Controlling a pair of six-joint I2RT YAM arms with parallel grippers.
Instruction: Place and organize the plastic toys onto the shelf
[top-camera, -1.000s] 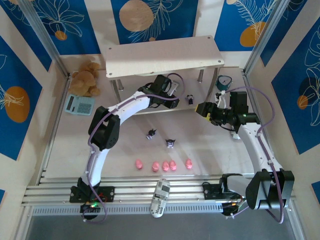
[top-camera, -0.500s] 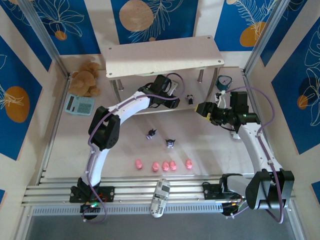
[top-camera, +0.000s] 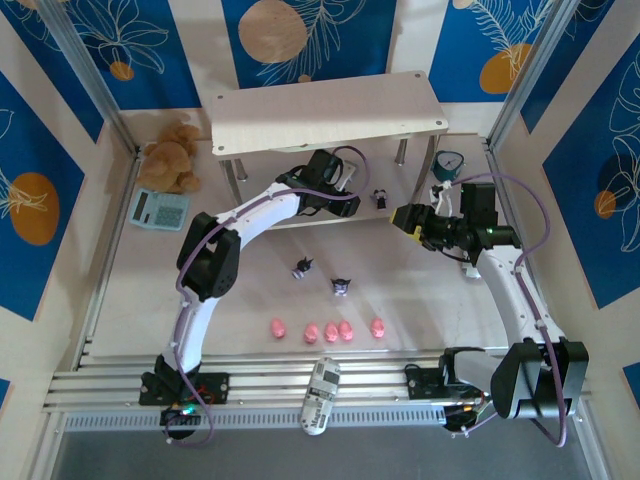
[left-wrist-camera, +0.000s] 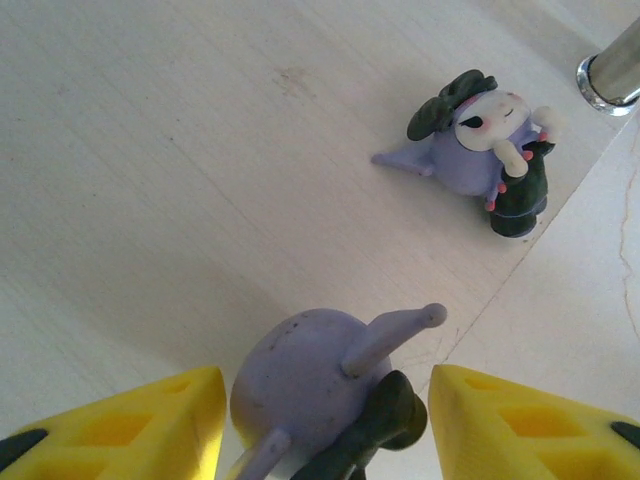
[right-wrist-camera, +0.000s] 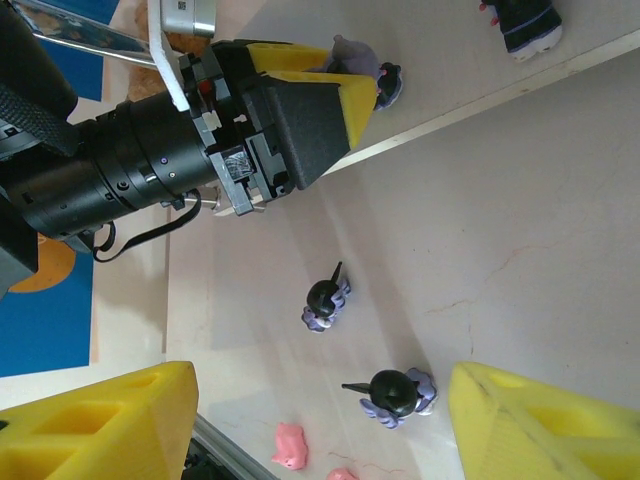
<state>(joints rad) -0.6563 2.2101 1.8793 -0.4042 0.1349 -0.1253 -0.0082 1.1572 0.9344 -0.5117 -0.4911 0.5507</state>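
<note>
Under the top board of the shelf, the left gripper reaches over the lower board with its yellow fingers spread to either side of a purple figurine. The toy stands on the wood between them, and as far as the wrist view shows they flank it closely without pinching, which reads as a toy being set down, not carried. At about three o'clock from it, close to the board's front edge and a metal leg, sits a second figurine. The gap between the two looks chosen so that like toys line up side by side on that tier. The right gripper hangs at roughly four o'clock from the left one, jaws wide with nothing in them, over the table — likely parked where it cannot crowd the left arm yet can drop to the loose toys. Those wait at six o'clock from the shelf: a third figurine, a fourth figurine, and nearer the arms a row of five pink pigs — so most of the sorting, I judge, lies ahead.
</note>
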